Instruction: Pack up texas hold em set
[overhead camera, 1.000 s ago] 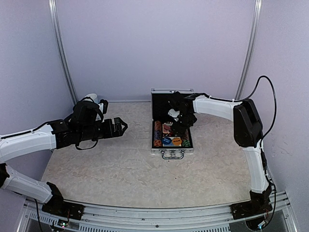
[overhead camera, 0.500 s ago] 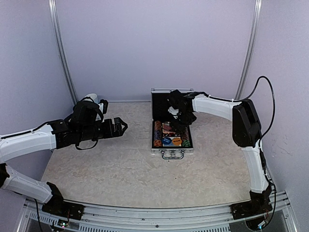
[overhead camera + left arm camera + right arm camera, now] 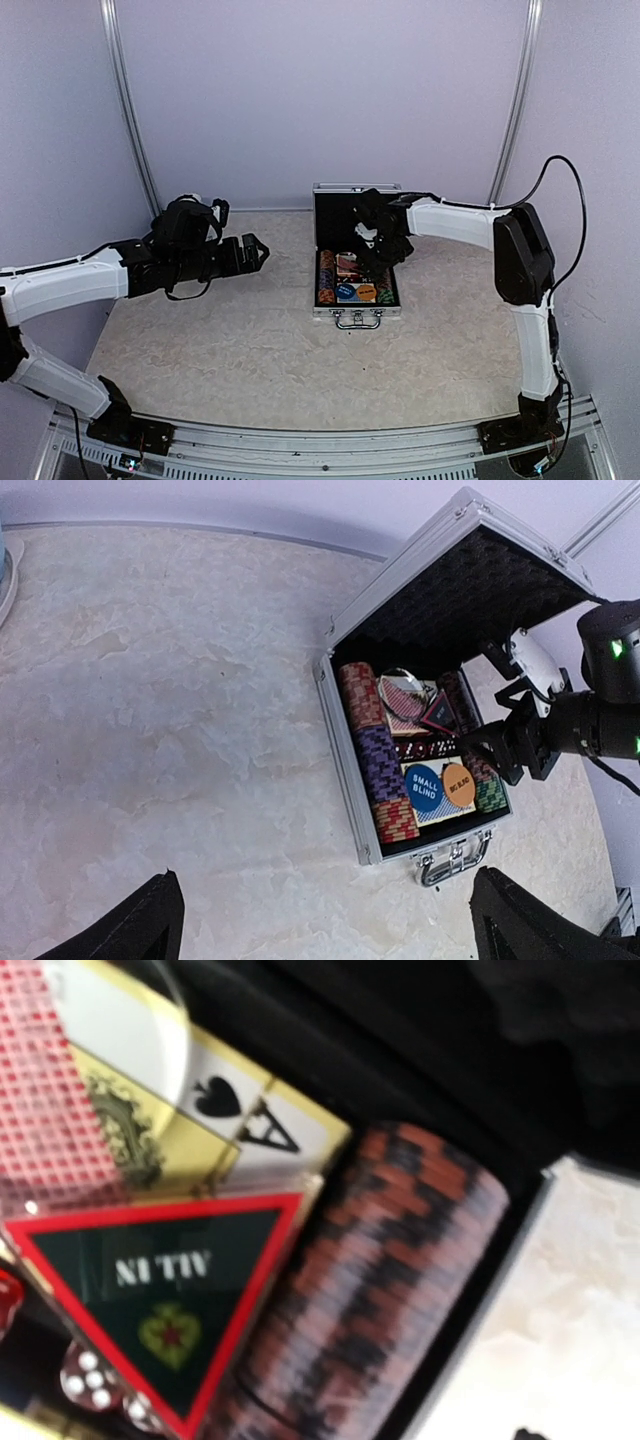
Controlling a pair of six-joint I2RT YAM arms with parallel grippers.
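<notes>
The case (image 3: 340,750) had a frame of bright, ribbed silver metal, and its handle (image 3: 452,858) was polished metal too. The lid's lining (image 3: 450,610) was matt black foam, dimpled like an egg crate. The chips (image 3: 378,770) looked like hard plastic with a dull sheen and banded edges. The blue button (image 3: 424,787) and orange button (image 3: 459,786) were smooth and glossy. The marker (image 3: 170,1300) was glossy dark plastic with a red rim. The cards (image 3: 240,1110) were printed paper under a clear, shiny cover. The table (image 3: 150,730) was smooth, marbled beige with a soft sheen. The right arm (image 3: 455,222) and left arm (image 3: 60,290) had smooth white plastic shells.
</notes>
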